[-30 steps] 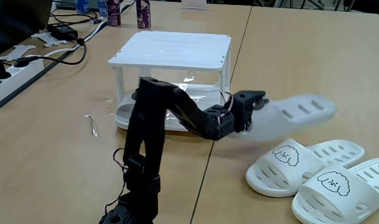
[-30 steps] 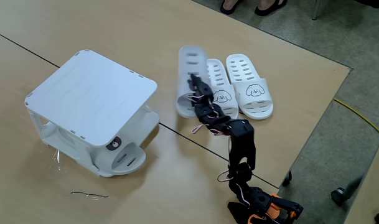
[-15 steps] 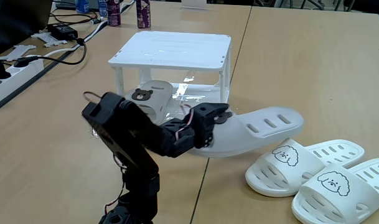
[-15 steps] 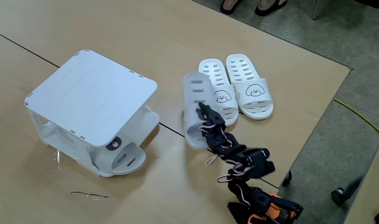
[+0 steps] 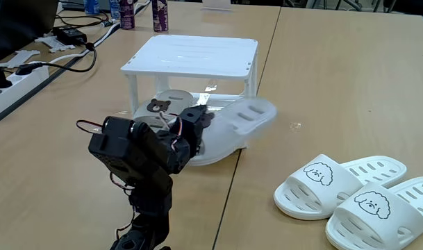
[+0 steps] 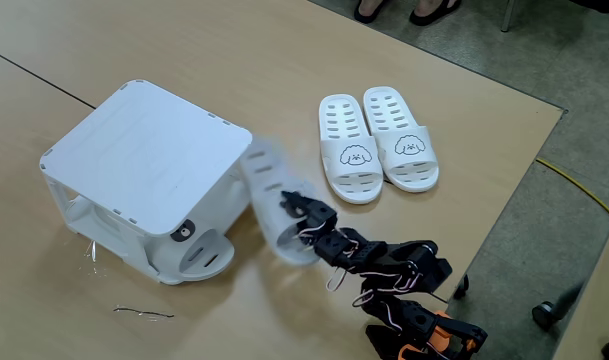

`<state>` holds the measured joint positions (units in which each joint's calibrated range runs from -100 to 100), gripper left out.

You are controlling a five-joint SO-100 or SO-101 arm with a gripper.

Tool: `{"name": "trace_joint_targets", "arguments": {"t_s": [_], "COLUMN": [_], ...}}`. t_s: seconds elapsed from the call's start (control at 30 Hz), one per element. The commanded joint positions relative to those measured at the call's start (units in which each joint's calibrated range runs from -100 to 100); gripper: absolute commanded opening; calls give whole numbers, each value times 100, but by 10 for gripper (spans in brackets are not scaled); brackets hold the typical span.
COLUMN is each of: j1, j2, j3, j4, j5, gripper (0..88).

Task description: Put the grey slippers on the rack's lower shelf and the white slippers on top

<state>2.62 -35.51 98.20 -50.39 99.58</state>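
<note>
One grey slipper (image 5: 247,118) is in the air, tilted, with my gripper (image 5: 200,123) shut on its strap. Its heel points at the rack's (image 5: 194,54) right front post. In the other fixed view the held slipper (image 6: 264,180) is blurred beside the rack (image 6: 144,150), with my gripper (image 6: 292,204) on it. A second grey slipper (image 5: 164,106) with a bear face lies on the lower shelf (image 5: 221,103), its front sticking out of the rack (image 6: 204,255). The two white slippers (image 5: 329,182) (image 5: 381,208) lie side by side on the table (image 6: 349,150) (image 6: 404,140).
A power strip (image 5: 17,76), cables and bottles (image 5: 159,15) sit at the table's back left. A thin bent wire (image 5: 102,139) lies left of the rack. The table's edge (image 6: 504,200) runs close to the white slippers, with floor beyond.
The arm has folded back and swung the held grey slipper away from the white pair, over to the front of the rack.
</note>
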Motion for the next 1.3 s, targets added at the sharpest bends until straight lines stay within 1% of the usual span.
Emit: {"name": "trace_joint_targets", "arguments": {"t_s": [0.0,0.13,0.27,0.6,0.73,0.97,1.17,1.27], "j1": [-509,-1052,-1093,-1043,-1027,-575,-558,-583], "j2": [130,223,442,2478,3555,5153,6432,6845], "j3": [62,62,-172,-3050,-4178,-6135,-7579,-8246], "j4": [-61,-78,-78,-69,-61,-26,-9,405], "j5": [42,42,42,42,42,42,42,42], "gripper": [8,8,8,8,8,8,8,8]}}
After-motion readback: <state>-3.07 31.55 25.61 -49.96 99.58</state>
